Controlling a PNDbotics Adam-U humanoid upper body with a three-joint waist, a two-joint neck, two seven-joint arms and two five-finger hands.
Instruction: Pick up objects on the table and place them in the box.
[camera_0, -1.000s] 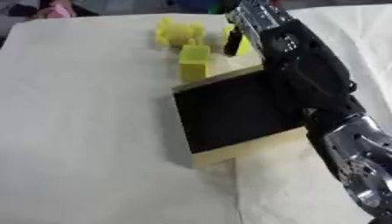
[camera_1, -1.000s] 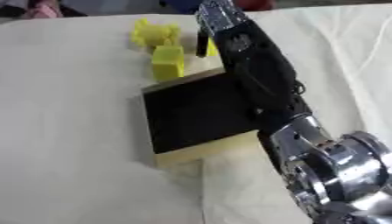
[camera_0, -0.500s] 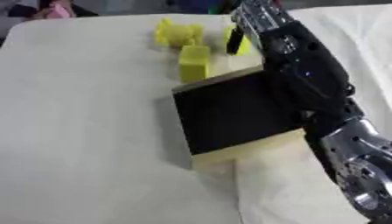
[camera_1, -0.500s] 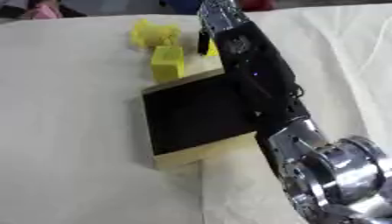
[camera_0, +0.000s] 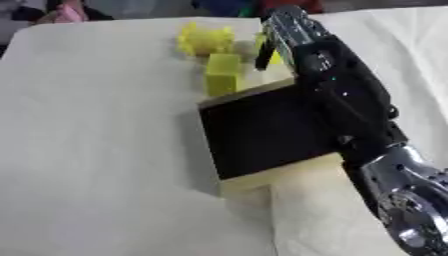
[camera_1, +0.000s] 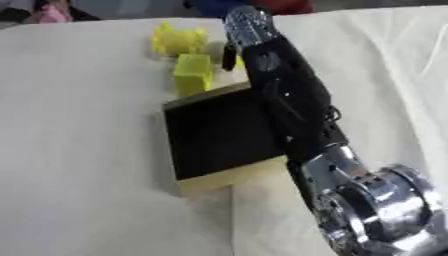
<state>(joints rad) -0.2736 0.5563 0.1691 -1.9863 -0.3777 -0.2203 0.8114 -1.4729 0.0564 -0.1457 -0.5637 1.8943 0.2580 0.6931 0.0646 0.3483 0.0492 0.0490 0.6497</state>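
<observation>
Matt cloth table cover (camera_0: 96, 150); glossy silver-metal arm joint (camera_1: 376, 200).

right hand (camera_0: 284, 27) reaches past box (camera_0: 262, 135) toward yellow blocks (camera_0: 219, 55).

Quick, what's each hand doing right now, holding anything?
Right hand: reaching past the box among the yellow blocks; it is open.
Left hand: not in view.

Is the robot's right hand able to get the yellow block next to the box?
Probably yes. The right hand is stretched out past the box, and the yellow block stands in the open just to its left, with nothing between them. Its fingers hold nothing.
</observation>
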